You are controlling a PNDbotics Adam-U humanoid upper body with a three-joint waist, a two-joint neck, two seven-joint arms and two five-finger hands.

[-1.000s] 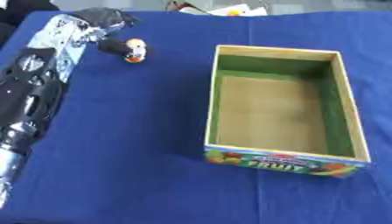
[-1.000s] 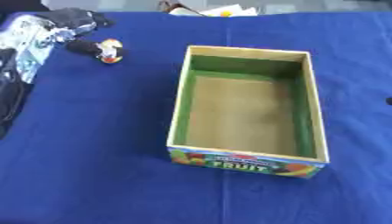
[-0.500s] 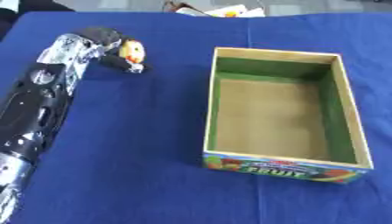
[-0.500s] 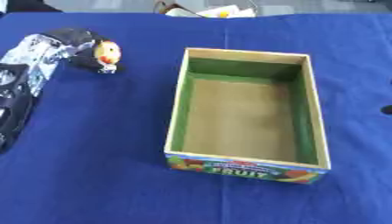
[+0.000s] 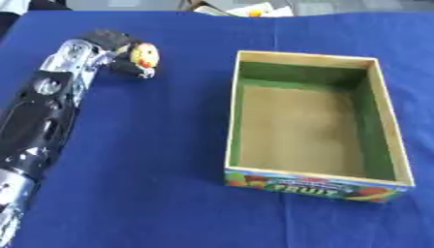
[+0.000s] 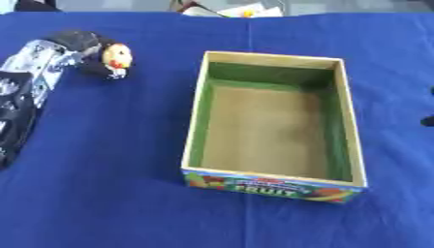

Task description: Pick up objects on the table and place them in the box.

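Nearest stands the open rectangular cardboard box [image 5: 315, 184] with green inner walls, a tan floor and a fruit-printed front panel; nothing lies inside it. It sits on the blue tablecloth [image 5: 161, 193], with bare cloth on all sides and a broad free strip between its left wall and the black and silver left arm [image 5: 38, 121]. Farther back on the left, the left hand [image 5: 106, 41] curls round a small round yellow toy with red and orange markings [image 5: 144, 54], which rests low on the cloth, well apart from the box. At the right edge of the right eye view, small dark shapes [image 6: 428, 118] show; what they are cannot be told.
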